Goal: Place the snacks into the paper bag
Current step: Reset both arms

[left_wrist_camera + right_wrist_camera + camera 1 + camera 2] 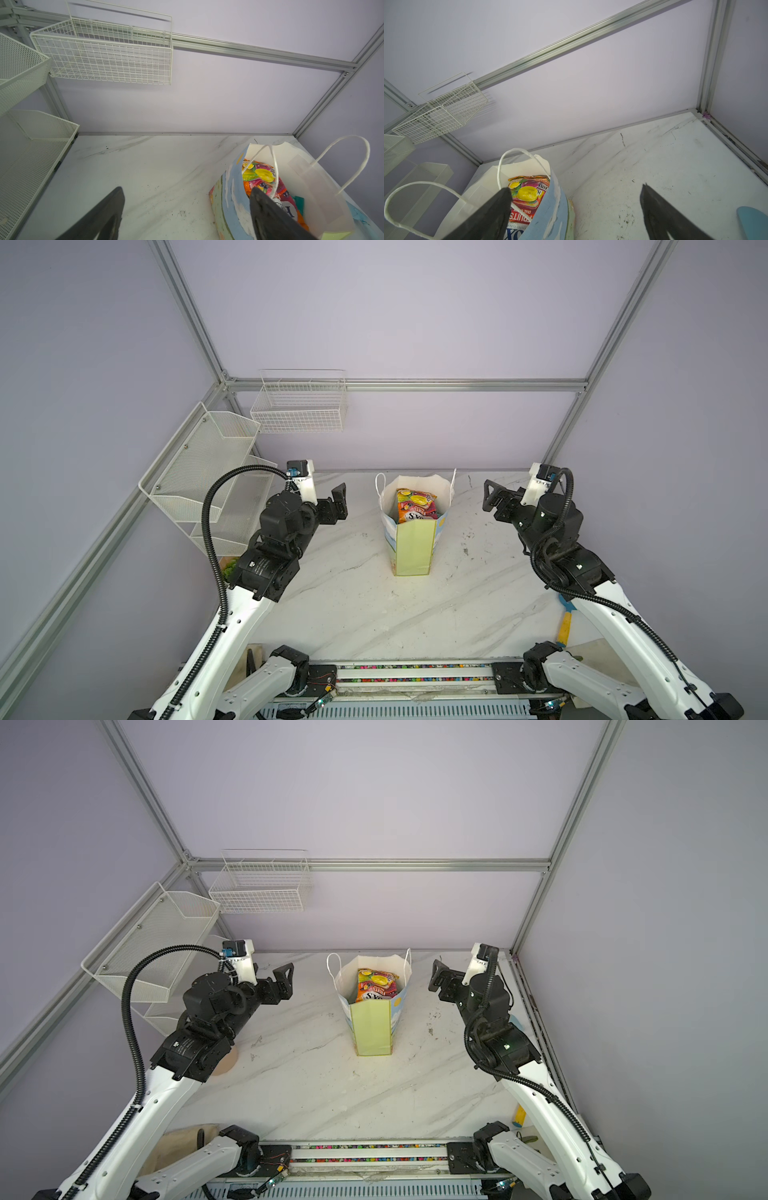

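A tall paper bag stands on the veined bench, glossy snacks inside. The left pincer and right pincer flank it, jaws apart.

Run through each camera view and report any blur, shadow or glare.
Both top views: even, soft light; the paper bag throws only a faint shadow on the table. Left wrist view: the left tool shows only as dark, soft-edged fingers. Right wrist view: the wire basket casts a streaky shadow on the wall.

White wire basket, tiered mesh rack beside it, marble tabletop
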Controlling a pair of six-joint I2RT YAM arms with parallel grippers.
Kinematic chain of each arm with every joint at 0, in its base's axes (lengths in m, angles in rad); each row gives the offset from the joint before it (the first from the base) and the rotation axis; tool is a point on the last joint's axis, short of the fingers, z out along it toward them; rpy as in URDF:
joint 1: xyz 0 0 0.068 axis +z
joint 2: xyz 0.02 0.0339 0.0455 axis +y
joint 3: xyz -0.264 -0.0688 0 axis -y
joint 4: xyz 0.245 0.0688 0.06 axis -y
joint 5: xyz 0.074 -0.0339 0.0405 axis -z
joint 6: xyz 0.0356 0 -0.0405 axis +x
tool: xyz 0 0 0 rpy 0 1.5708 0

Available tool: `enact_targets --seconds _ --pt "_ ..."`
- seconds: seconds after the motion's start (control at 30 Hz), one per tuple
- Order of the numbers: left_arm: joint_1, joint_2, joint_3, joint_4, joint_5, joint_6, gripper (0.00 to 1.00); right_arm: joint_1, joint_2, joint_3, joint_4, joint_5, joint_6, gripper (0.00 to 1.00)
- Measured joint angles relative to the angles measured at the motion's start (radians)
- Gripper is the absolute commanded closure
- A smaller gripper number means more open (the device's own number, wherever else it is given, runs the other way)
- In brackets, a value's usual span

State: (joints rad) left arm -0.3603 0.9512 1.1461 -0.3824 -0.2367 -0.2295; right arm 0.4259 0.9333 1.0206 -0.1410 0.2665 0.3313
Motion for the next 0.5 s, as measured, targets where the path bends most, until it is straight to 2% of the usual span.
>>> enact_targets --seconds 0.23,0.5 --pt "0.0 -0.055 -0.12 0.018 -0.096 0.04 0.06 0.0 -0.151 -0.241 0.151 0.084 -0.005 0.03" --pt "0.0 -0.079 -0.184 0.027 -0.177 0.055 0.01 0.0 -0.202 -0.314 0.217 0.153 -0.005 0.04"
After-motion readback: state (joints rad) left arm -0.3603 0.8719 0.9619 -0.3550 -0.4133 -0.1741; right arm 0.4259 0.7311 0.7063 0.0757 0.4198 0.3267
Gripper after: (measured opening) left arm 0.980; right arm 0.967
